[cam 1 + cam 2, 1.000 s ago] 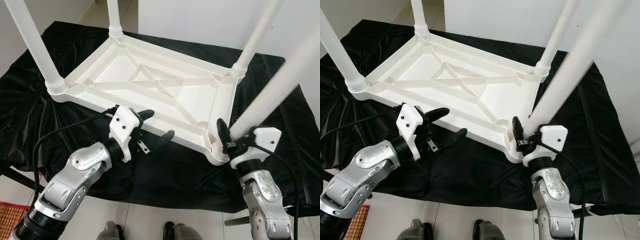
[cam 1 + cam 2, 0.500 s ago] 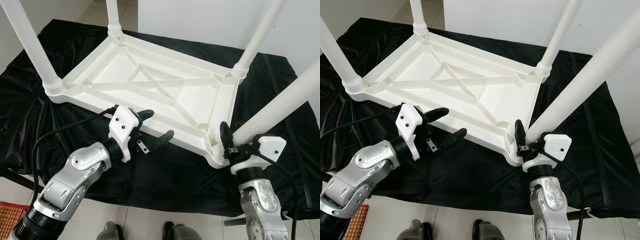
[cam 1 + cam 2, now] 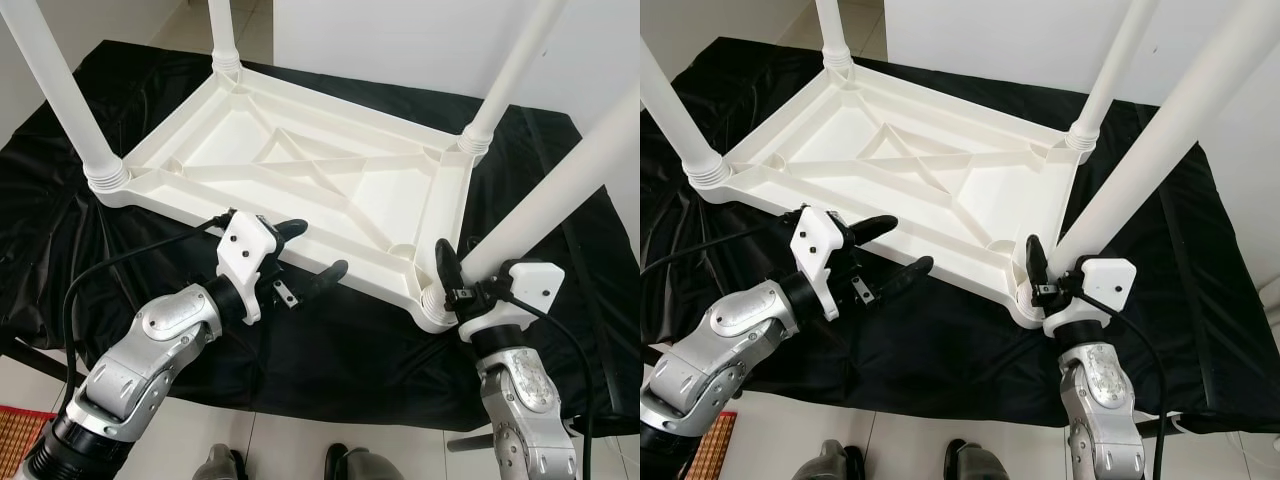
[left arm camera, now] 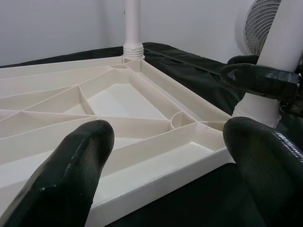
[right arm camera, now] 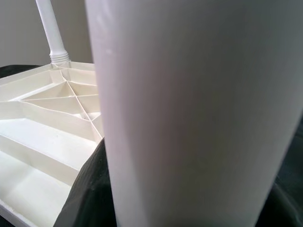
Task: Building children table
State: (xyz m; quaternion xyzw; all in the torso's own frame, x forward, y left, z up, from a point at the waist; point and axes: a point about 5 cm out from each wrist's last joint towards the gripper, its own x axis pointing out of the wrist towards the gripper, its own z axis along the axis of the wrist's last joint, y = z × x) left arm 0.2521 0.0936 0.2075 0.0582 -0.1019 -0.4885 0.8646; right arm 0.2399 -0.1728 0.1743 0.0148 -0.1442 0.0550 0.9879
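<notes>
- White plastic tabletop [image 3: 300,170]: I see it lying upside down on a black cloth [image 3: 330,350], its ribbed underside facing up and the cloth spreading out past every edge.
- Three fitted legs: the near-left leg [image 3: 65,95], far-left leg [image 3: 222,30] and far-right leg [image 3: 510,70] each stand upright in a ribbed corner socket.
- Fourth leg [image 3: 570,180]: it leans outward to the right, with its lower end at the near-right corner socket [image 3: 437,310]; I cannot tell whether it is fully seated, because the gripper stands in front of the joint.
- Right gripper [image 3: 462,283]: clenched round the base of the fourth leg just above the socket. In the right wrist view the white leg covers most of what lies beyond, leaving a strip of tabletop ribs to one side.
- Left gripper [image 3: 305,255]: its two black fingers [image 4: 75,175] are spread apart and hold nothing; it sits just beside the tabletop's near long edge, above the cloth. Whether a fingertip touches the rim I cannot make out.
- Black cable [image 3: 120,262]: it loops from the left wrist over the cloth.
- Surroundings: white wall [image 3: 400,40] behind the cloth, a fan [image 4: 260,23] in the left wrist view, pale tiled floor [image 3: 290,440] below, and a woven mat corner [image 3: 20,435] at lower left.
</notes>
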